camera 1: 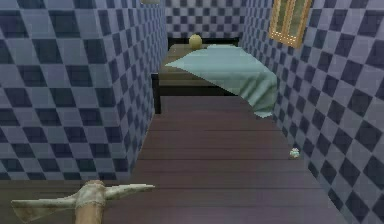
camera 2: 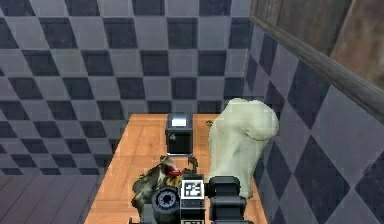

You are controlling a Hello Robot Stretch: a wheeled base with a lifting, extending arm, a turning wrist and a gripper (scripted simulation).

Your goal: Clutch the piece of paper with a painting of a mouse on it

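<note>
In the arm side view the arm's dark bar [camera 2: 226, 203] rises from the bottom edge over a wooden tabletop [camera 2: 130, 165]. A white marker square [camera 2: 192, 187] stands at its far end, with the gripper [camera 2: 160, 198] dark to the left of it. A mottled brown and green thing [camera 2: 157, 180] lies on the tabletop at the gripper. I cannot make out a painting on it. I cannot tell whether the gripper holds anything.
A tall white bust [camera 2: 242, 140] and a small dark box with a pale top [camera 2: 180, 134] stand on the table, backed by checkered walls. Ahead, a corridor of dark floor [camera 1: 215, 150] leads to a bed with a teal blanket [camera 1: 230, 70]. A small pale thing [camera 1: 294, 153] lies on the floor, and a pale wooden object [camera 1: 85, 200] shows at the bottom left.
</note>
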